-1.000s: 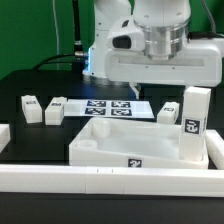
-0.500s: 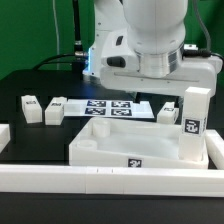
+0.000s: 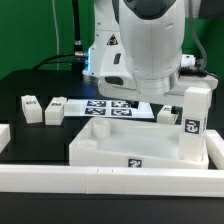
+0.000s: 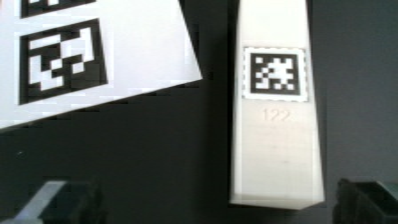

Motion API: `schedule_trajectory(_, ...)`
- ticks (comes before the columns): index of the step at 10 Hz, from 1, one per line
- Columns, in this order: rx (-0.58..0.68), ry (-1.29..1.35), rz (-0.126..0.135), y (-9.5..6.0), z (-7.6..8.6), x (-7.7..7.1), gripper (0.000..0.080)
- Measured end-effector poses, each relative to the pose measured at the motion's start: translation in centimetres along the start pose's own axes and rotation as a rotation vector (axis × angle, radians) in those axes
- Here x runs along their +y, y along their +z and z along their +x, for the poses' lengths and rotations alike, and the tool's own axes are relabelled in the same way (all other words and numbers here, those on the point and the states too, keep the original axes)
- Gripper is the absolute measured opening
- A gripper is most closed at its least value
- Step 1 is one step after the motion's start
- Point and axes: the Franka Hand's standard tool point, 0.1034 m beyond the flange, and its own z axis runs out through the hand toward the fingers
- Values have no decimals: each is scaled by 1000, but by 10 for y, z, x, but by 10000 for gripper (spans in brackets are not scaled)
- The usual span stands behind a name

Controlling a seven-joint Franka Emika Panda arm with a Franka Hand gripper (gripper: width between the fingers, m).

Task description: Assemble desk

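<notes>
Wrist view shows the gripper (image 4: 210, 204) spread wide and holding nothing, its fingertips (image 4: 59, 203) flanking one end of a white leg (image 4: 270, 110) that lies flat on the black table (image 4: 143, 150) directly beneath. The leg's long axis runs square to the line between the fingertips, so closing would pinch its narrow width. Most of its length reaches ahead of the gripper, alongside the marker board (image 4: 89, 50). The tabletop (image 3: 100, 150) is beneath the gripper

Arm (image 3: 145, 50): held low, wrist tilted well off straight downward.
Gripper (image 4: 210, 203): jaws spread wide apart.
Fingertips (image 4: 54, 200): seen dark, one set either side of the gripper's centre.
</notes>
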Motion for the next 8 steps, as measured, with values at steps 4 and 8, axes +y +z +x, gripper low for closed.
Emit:
schedule_trajectory(4,28,64,106,10,2,-16,649)
schedule_trajectory(8,34,65,106,15,3,-16,649)
